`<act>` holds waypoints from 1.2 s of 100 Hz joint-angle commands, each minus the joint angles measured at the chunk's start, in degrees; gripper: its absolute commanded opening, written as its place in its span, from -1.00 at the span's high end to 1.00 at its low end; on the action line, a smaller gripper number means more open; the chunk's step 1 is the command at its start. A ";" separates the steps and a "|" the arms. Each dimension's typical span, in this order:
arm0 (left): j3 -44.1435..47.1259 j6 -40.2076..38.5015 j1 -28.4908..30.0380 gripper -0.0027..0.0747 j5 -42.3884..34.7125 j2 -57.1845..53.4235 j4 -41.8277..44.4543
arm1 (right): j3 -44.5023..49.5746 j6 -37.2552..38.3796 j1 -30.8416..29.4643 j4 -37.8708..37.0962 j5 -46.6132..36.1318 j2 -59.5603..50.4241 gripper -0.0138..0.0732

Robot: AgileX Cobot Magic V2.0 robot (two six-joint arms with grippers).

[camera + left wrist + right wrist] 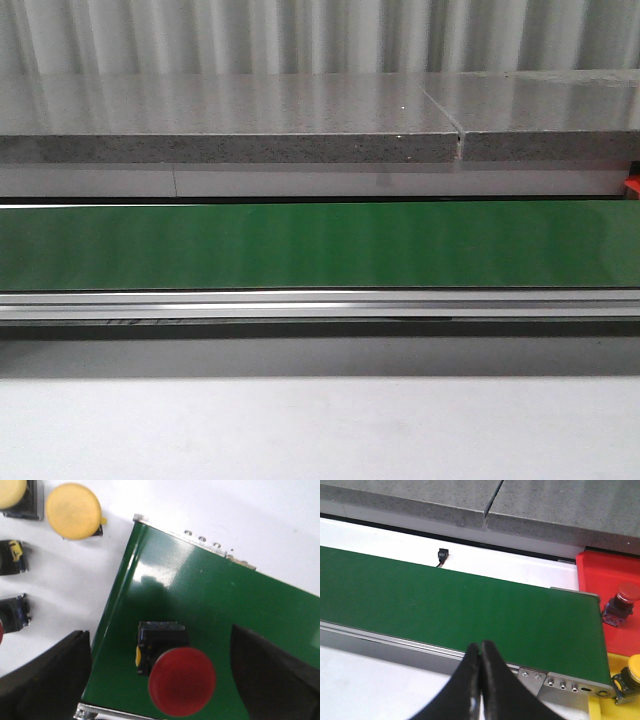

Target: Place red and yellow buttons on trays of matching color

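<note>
Across the front view runs a long green conveyor belt (pixel 320 245) with a silver aluminium rail (pixel 320 303) along its near edge; nothing rides on the stretch seen. Behind it lies a grey speckled stone slab (pixel 230 120), and a white table (pixel 320 430) fills the foreground. A sliver of red shows at the far right edge of the belt. Neither arm appears in this view.

Under the left wrist camera, a red mushroom-head push button (pixel 182 681) on a black square body sits on the belt's green surface (pixel 210 590), close to the belt's end. The left tool (pixel 160 680) is released, its two black fingers (pixel 45 680) spread wide to either side of the button and apart from it; one finger is over the white table, the other over the belt. On the white table beside the belt's end rest two yellow round-capped buttons (pixel 73 511), with further black button bodies (pixel 12 557) near them.

From the right wrist camera, the right tool (pixel 480 655) is clenched, its black fingertips pressed together with nothing between them, hovering above the belt's near rail. Past the belt's end stands a red plastic tray (pixel 600 567) carrying a red-capped button (pixel 622 604), and next to it a yellow tray (pixel 600 710) holding a yellow-capped button (pixel 631 676).
</note>
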 commanded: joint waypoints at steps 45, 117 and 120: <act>-3.45 0.14 13.12 -0.50 0.58 -0.34 -1.33 | -1.49 -0.07 0.00 -0.12 -3.93 0.21 0.82; -3.45 0.14 15.84 -0.48 -4.89 8.73 0.82 | -1.49 -0.07 0.00 -0.12 -3.93 0.21 0.82; -3.45 0.14 15.84 -0.48 -4.77 9.14 0.69 | -1.49 -0.07 0.00 -0.12 -3.93 0.21 0.82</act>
